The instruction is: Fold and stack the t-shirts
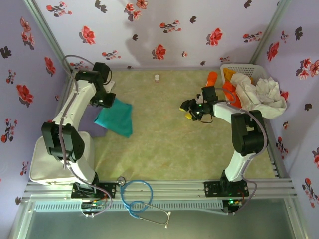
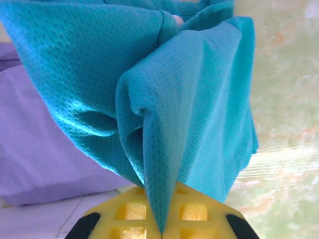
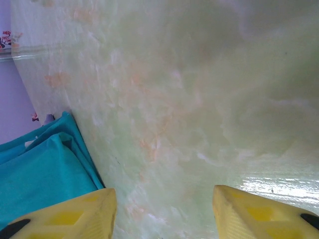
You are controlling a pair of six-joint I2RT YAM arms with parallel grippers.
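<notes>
I am stacking the folded teal tee on the folded purple one, and it looks early in the task: one shirt is in hand, one is lying flat, and the rest are waiting in the basket.

On the left, my left gripper [image 1: 103, 98] is pinching the teal-green t-shirt [image 1: 117, 118] near the far left part of the table [image 1: 164, 149]. In the left wrist view the yellow fingers [image 2: 124, 214] are pressing together on a gathered ridge of the teal mesh cloth, which is fanning out in loose folds away from the camera. The shirt is partly draping over the dusty purple t-shirt [image 1: 93, 124], which is lying flat under and beside it.

Next, I judge, I am needing to carry the folded teal shirt left onto the purple tee, and lay it down without dragging the tee underneath. The bunched cloth may drop unevenly, so a second grip would help.

Moving right, my right gripper [image 1: 192, 110] is hovering mid-table with its fingers about half open and nothing between them. The right wrist view is showing bare green surface between the yellow pads [image 3: 65, 214], with the teal shirt's edge at the lower left, apart from them.

Further right, the white basket [image 1: 239, 66] is holding the off-white t-shirts [image 1: 259, 92] and an orange t-shirt [image 1: 230, 92], all unfolded.
</notes>
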